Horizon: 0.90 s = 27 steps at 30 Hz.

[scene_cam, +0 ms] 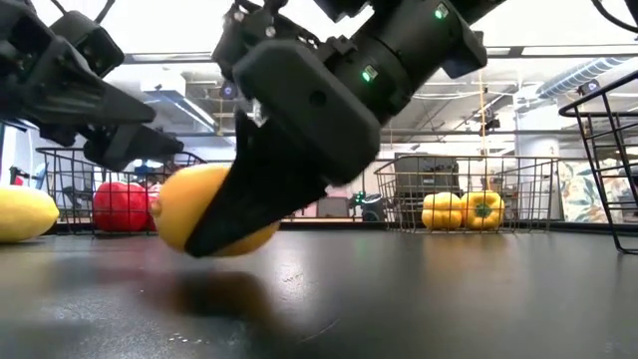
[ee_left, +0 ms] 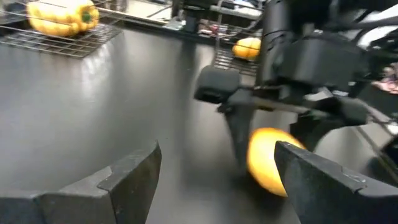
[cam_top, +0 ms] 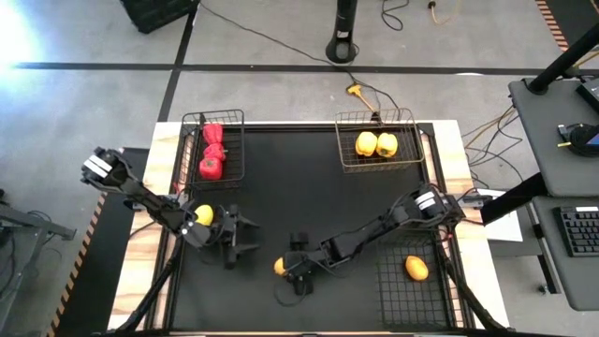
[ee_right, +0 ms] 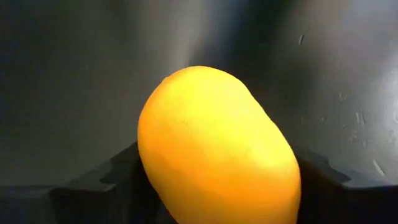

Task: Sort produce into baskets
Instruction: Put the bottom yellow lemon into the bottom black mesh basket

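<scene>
Your right gripper (cam_top: 292,272) hides most of the smooth orange-yellow fruit (ee_right: 217,149) it is clamped on, low over the mat's (cam_top: 299,187) front middle. Your left gripper (cam_top: 241,239) stands wide open and empty beside another fruit (cam_top: 204,214).

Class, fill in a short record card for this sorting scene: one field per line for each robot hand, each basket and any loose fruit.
right hand: low on the table, shut on an orange-yellow fruit
left hand: open, empty
loose fruit: on the table beside the left arm
far left basket: black wire, red peppers
far right basket: tan wire, two yellow peppers
near right basket: black wire, one orange-yellow fruit
</scene>
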{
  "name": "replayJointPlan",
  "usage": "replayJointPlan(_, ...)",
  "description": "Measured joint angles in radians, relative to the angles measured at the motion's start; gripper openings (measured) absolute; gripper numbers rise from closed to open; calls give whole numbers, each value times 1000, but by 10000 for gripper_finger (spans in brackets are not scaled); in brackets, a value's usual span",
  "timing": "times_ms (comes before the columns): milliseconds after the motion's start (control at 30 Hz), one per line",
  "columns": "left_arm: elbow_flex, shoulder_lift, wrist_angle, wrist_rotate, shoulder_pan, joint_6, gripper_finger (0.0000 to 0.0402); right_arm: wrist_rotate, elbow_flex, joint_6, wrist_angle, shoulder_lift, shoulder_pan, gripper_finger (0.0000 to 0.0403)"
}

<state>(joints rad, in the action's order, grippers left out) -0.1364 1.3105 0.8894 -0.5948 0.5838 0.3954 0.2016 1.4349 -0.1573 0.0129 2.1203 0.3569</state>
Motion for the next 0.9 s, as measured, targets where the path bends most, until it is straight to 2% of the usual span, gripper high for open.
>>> replayJointPlan(100,0,23,0,-41,0,-1,295,0,2,-19,23,-29,0,266)
replayJointPlan(167,0,37,0,-52,0,0,295,-2,29,-63,118,-67,1,266)
replayJointPlan(433,1,120,34,-51,0,6,295,-2,274,-336,849,-288,25,271)
replayJointPlan(567,-4,144,98,-49,0,-26,295,-3,341,-602,1164,-407,53,264)
replayJointPlan(700,-31,153,108,-40,0,-67,295,0,325,-917,1406,-513,133,264)
replayJointPlan(767,-44,160,105,-38,0,-83,295,-11,288,-1077,1472,-555,197,264)
replayJointPlan(900,-59,170,105,-32,0,-102,295,-51,181,-1369,1475,-626,342,264)
